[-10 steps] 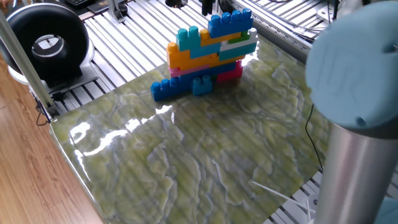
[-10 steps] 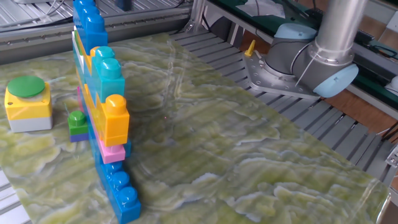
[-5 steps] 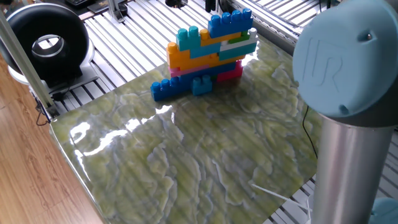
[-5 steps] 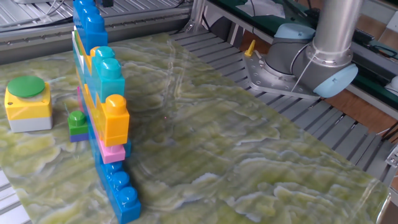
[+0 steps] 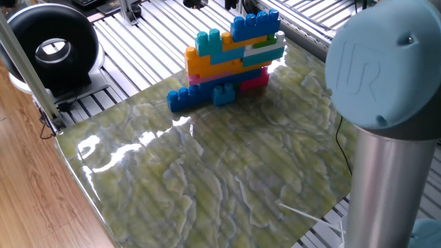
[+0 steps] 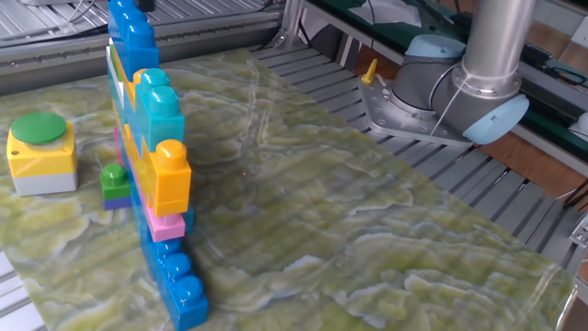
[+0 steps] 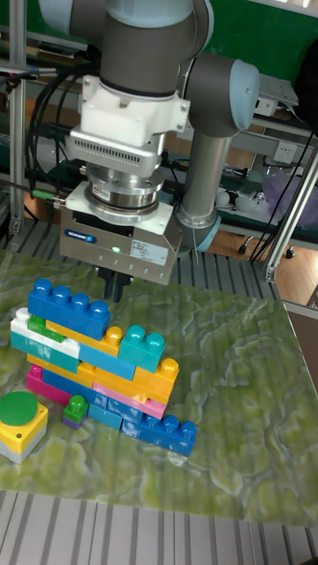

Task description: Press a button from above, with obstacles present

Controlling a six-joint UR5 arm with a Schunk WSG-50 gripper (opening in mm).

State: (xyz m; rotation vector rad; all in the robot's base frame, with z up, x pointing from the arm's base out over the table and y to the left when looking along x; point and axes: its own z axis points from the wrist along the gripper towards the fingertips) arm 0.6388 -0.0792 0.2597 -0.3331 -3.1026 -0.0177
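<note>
Green marbled table (image 7: 238,415) lies bare on your side of the brick wall (image 7: 97,362). The yellow button (image 7: 21,425) with its green cap sits in front of the wall's left end, a small green brick (image 7: 76,410) between them, touching the wall. The claw (image 7: 116,284) hangs behind and above the wall; its fingers are nearly closed. Come over the top; the wall blocks a low approach.

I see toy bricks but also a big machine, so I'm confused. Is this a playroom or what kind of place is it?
Most likely a robot lab, not a playroom. A big industrial robot arm hangs over a slatted metal workbench with cables behind it. The toy brick wall and the green button look like test props.
</note>
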